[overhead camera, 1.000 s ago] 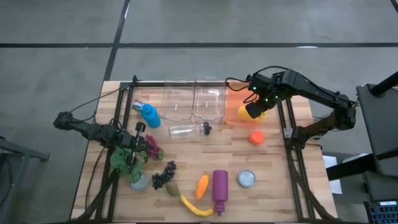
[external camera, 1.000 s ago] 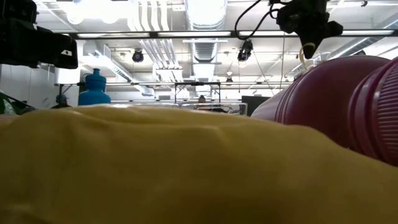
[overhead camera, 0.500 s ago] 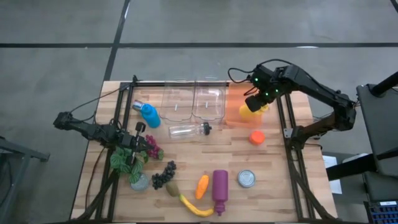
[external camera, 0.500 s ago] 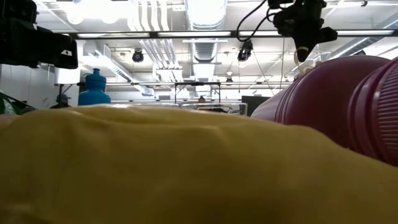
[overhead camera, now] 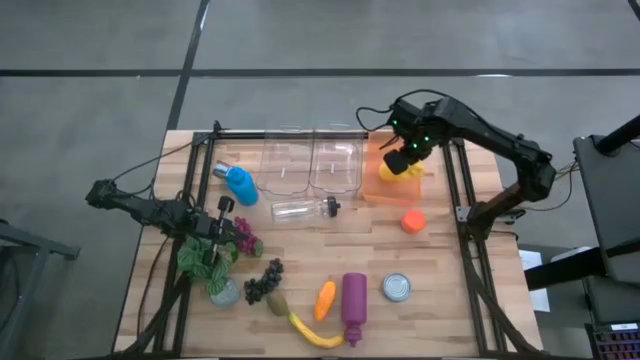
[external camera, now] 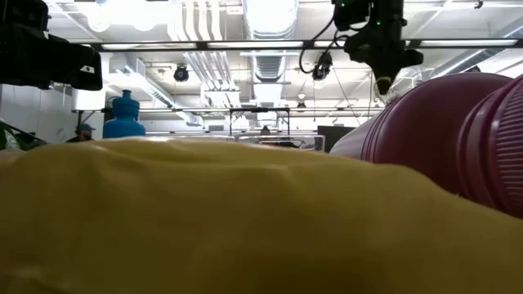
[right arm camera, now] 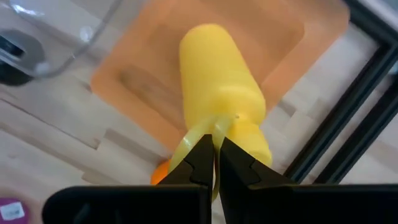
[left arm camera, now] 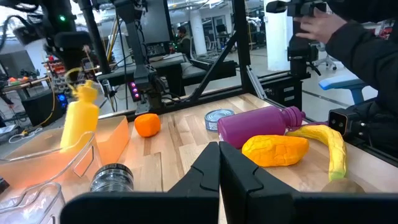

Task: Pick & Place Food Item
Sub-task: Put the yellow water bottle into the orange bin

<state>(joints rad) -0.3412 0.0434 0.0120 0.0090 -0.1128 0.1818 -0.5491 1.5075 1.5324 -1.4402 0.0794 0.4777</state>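
A yellow squeeze bottle (right arm camera: 221,81) hangs from my right gripper (right arm camera: 214,146), which is shut on it above the orange bin (overhead camera: 372,183) at the table's far right. The left wrist view shows the bottle (left arm camera: 79,118) upright over the bin (left arm camera: 37,163). My left gripper (left arm camera: 219,152) is shut, level and touching nothing at the table's left side (overhead camera: 215,235). Loose food lies near the front edge: an orange carrot (overhead camera: 325,298), a banana (overhead camera: 315,335), dark grapes (overhead camera: 262,282). My right gripper pinches the thin yellow strap (right arm camera: 198,134) at the bottle's cap end between its two fingers. The fingers come from above, pointing down. The bottle hangs below them, nearly upright, over the orange bin; whether its base touches the bin cannot be told.
Two clear bins (overhead camera: 310,165) stand left of the orange one. A blue bottle (overhead camera: 238,183), a clear bottle (overhead camera: 300,210), an orange ball (overhead camera: 412,222), a tin can (overhead camera: 397,288) and a purple bottle (overhead camera: 354,297) lie about. A person's hand (left arm camera: 323,25) shows beyond the table.
My right gripper has carried the hanging yellow bottle toward the table's left and far edges, from beside the right rail to above the orange bin. It stays shut and pointing down.
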